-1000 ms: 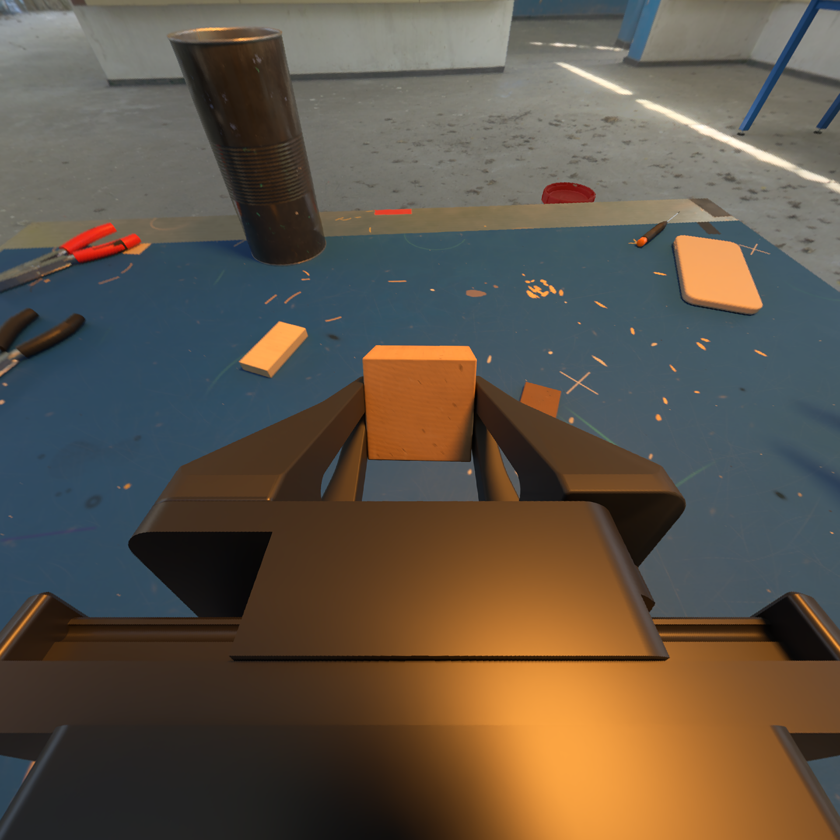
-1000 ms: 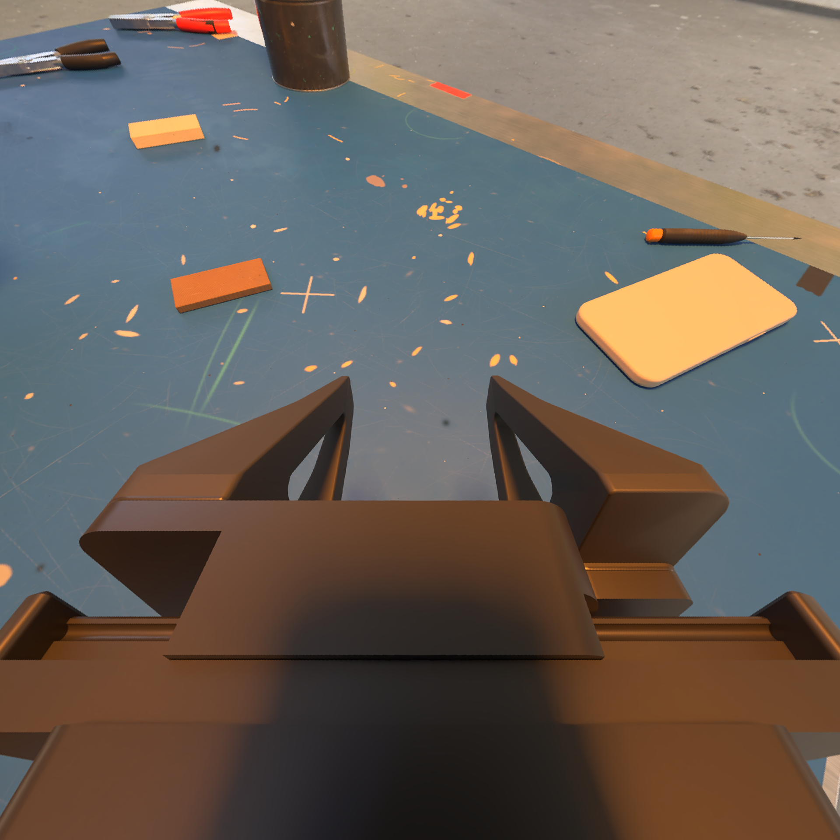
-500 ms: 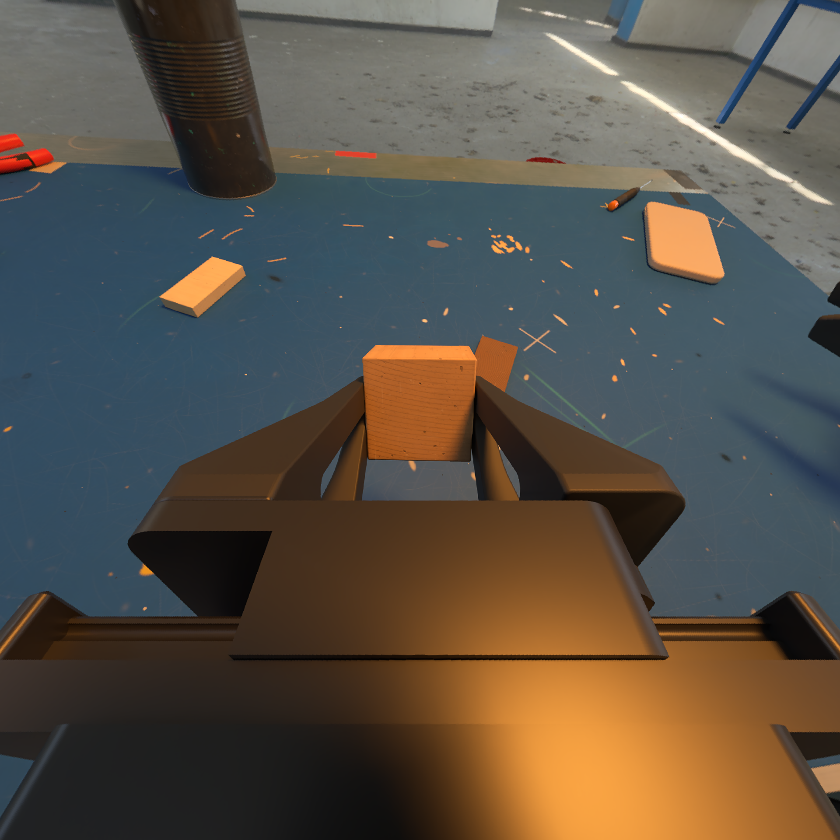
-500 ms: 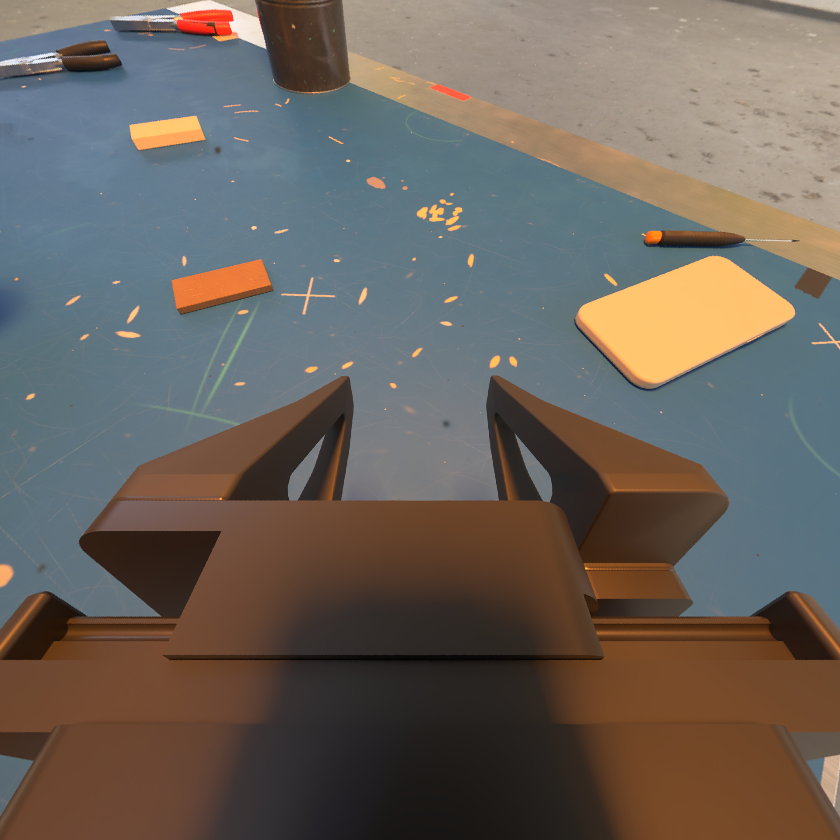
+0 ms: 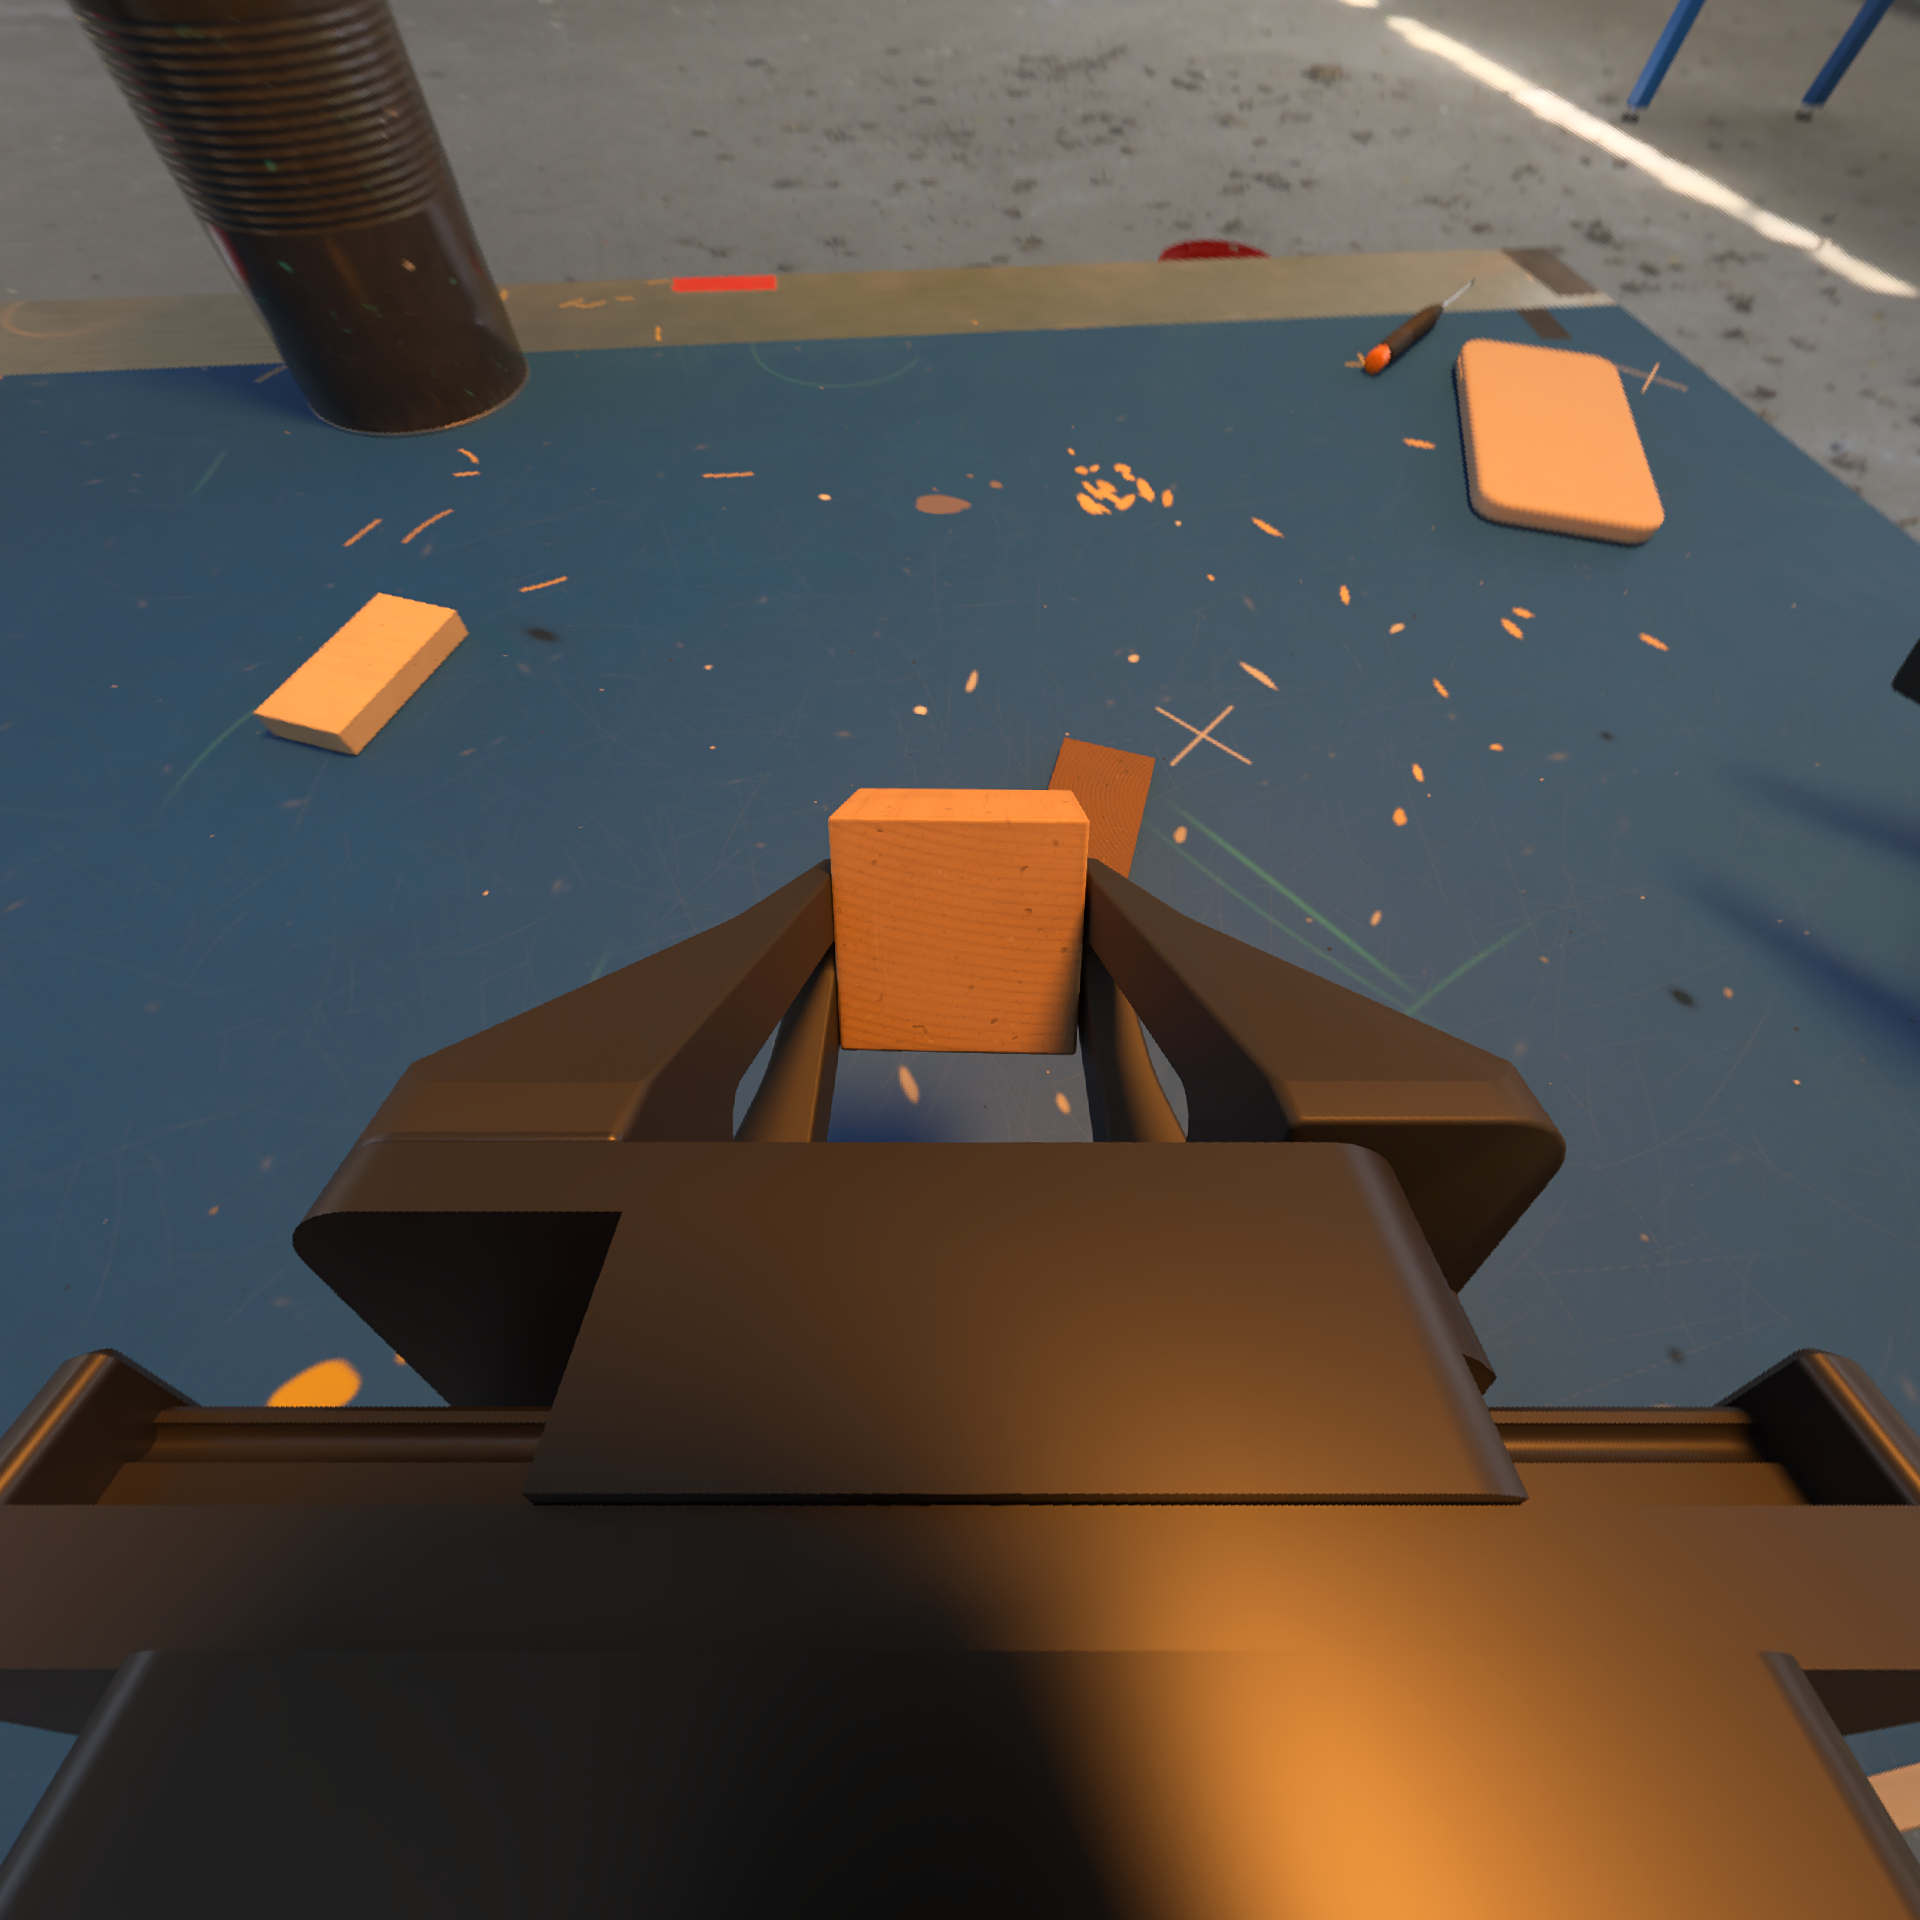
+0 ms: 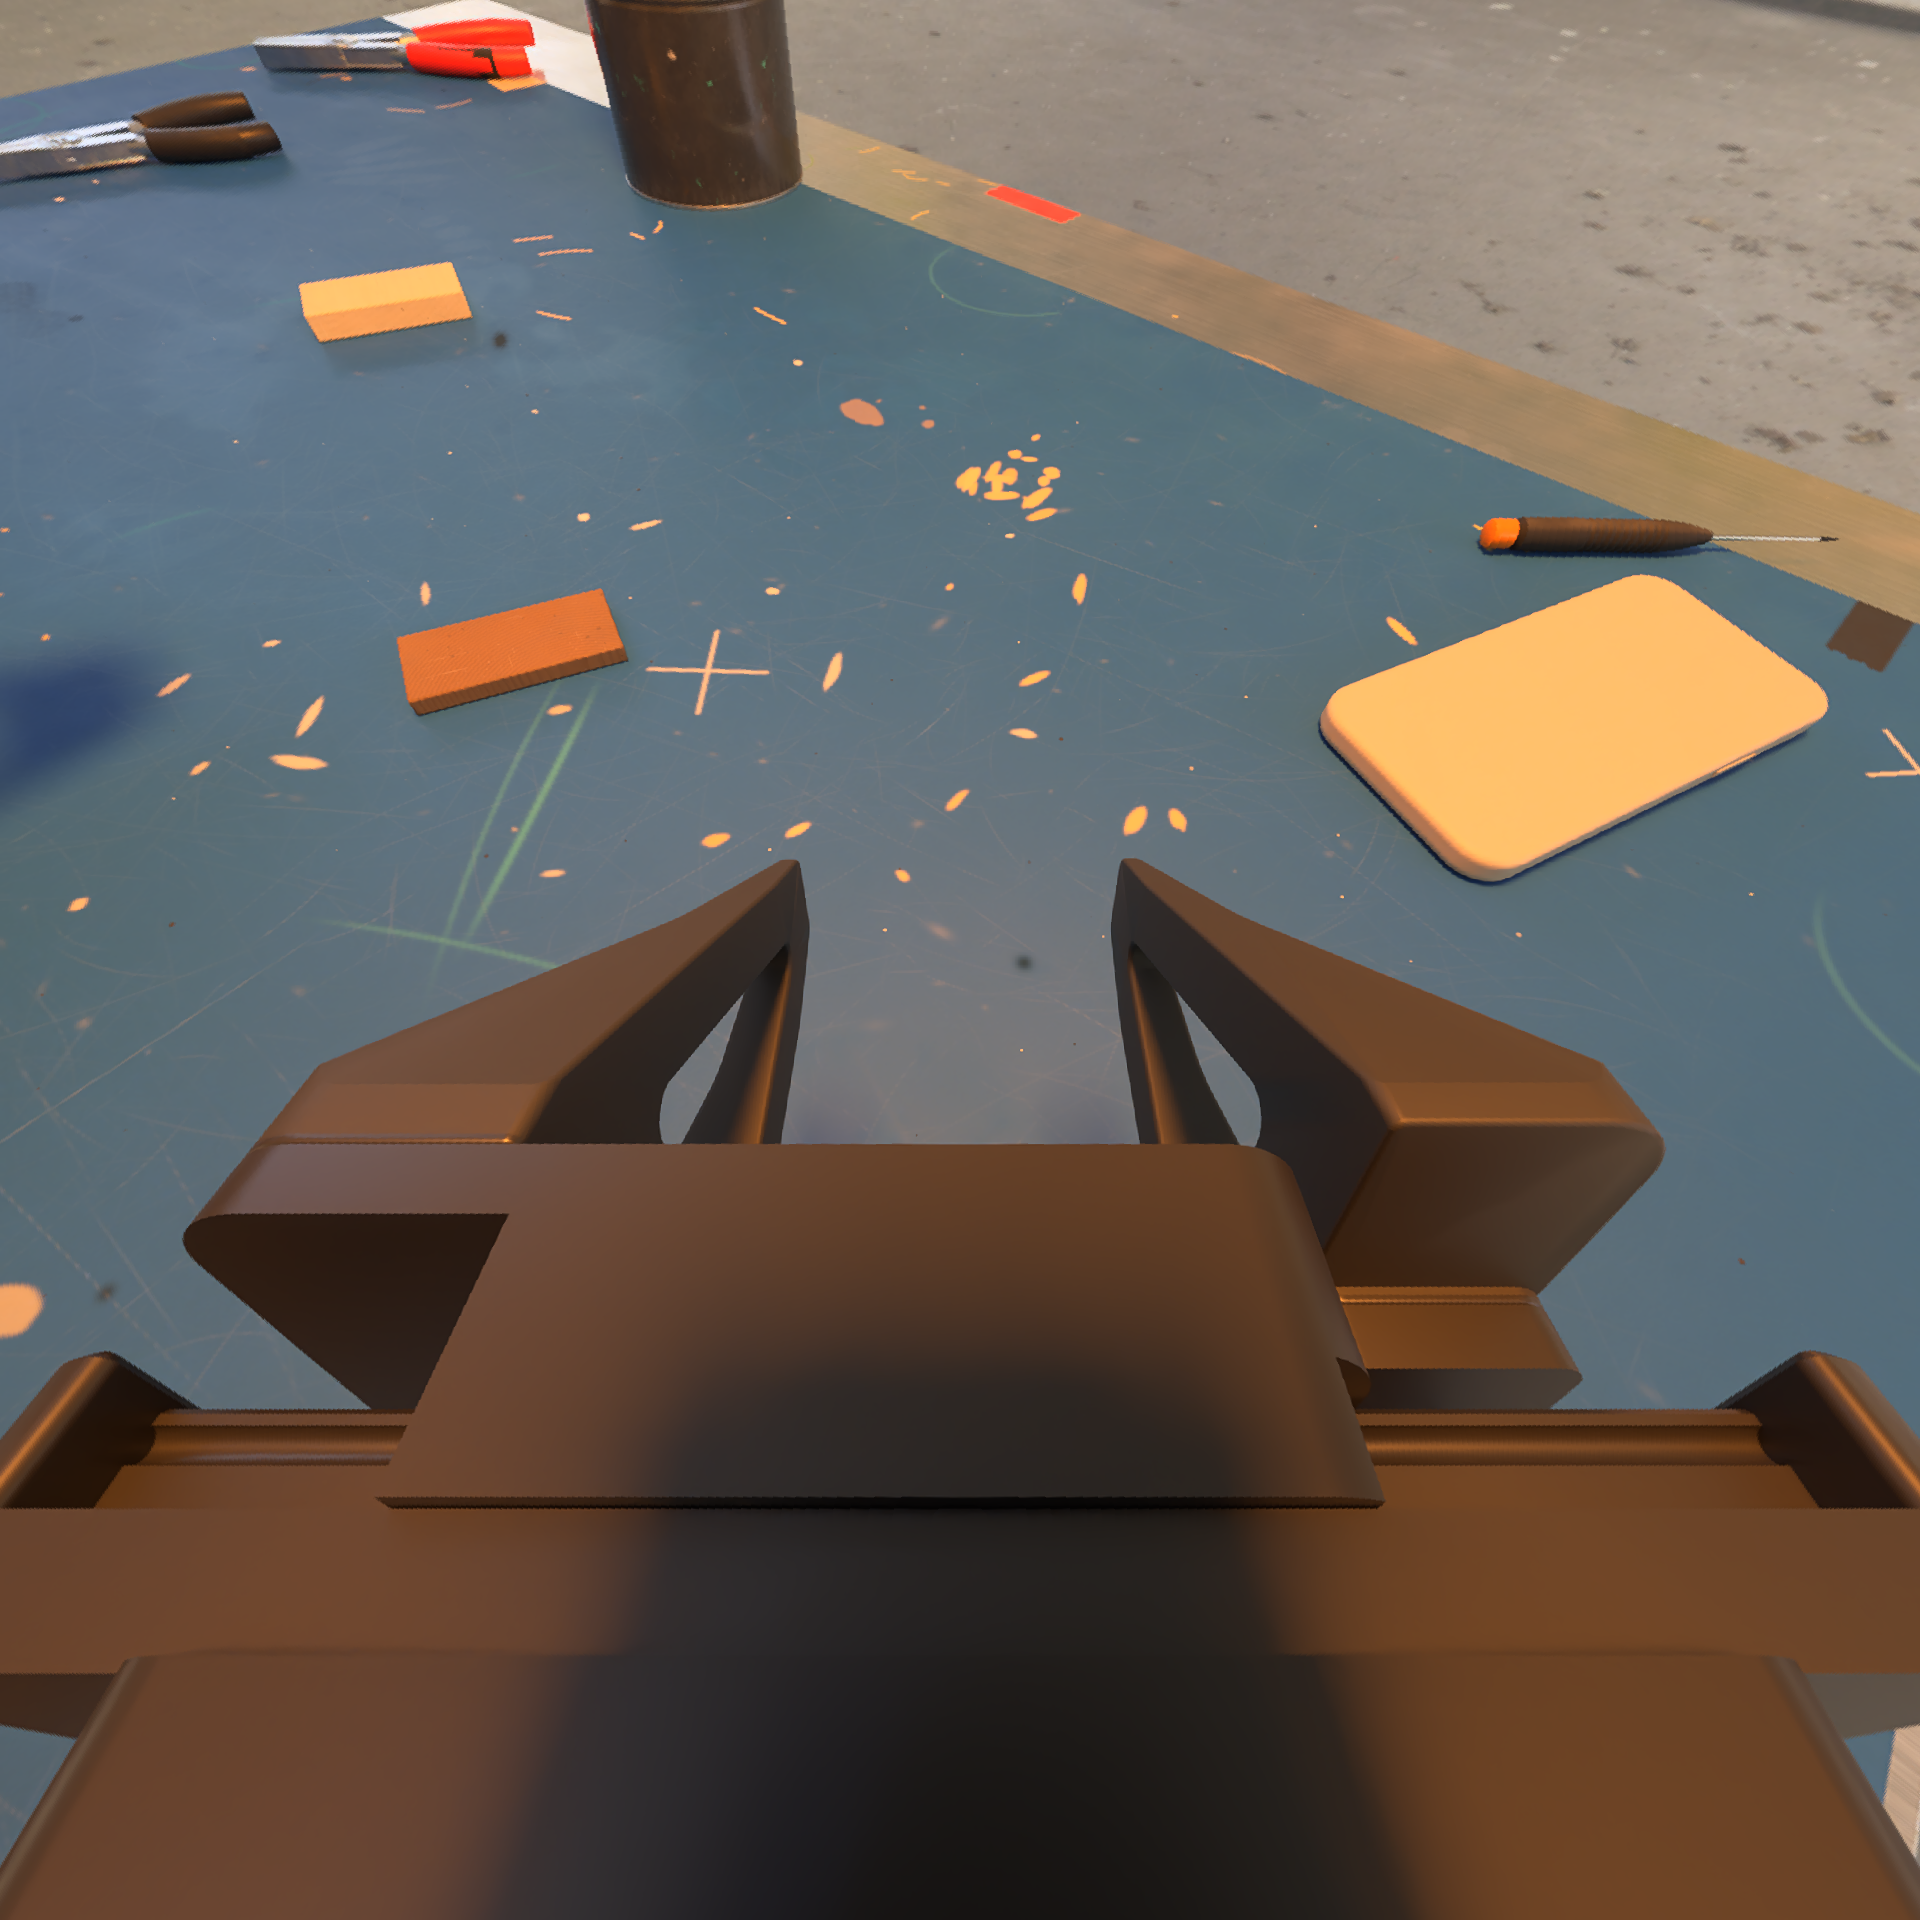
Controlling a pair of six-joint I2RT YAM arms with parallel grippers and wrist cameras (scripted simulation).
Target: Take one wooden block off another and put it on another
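My left gripper (image 5: 958, 914) is shut on a light wooden cube (image 5: 956, 925) and holds it above the blue table. A flat dark-orange wooden block (image 5: 1107, 805) lies on the table just behind the cube, partly hidden by it; it also shows in the right wrist view (image 6: 511, 649). A pale flat wooden block (image 5: 362, 672) lies at the left, and shows in the right wrist view (image 6: 384, 300) too. My right gripper (image 6: 961, 883) is open and empty, low over bare table.
A dark metal can (image 5: 301, 208) stands at the back left. A rounded pale pad (image 5: 1553, 442) and a small awl (image 5: 1408, 335) lie at the back right. Pliers (image 6: 145, 140) and red-handled pliers (image 6: 416, 47) lie at the far left. The table's tan edge (image 5: 1039, 296) runs along the back.
My left gripper has carried the cube over the table, and the dark-orange block now sits closer behind it. The right gripper has barely moved.
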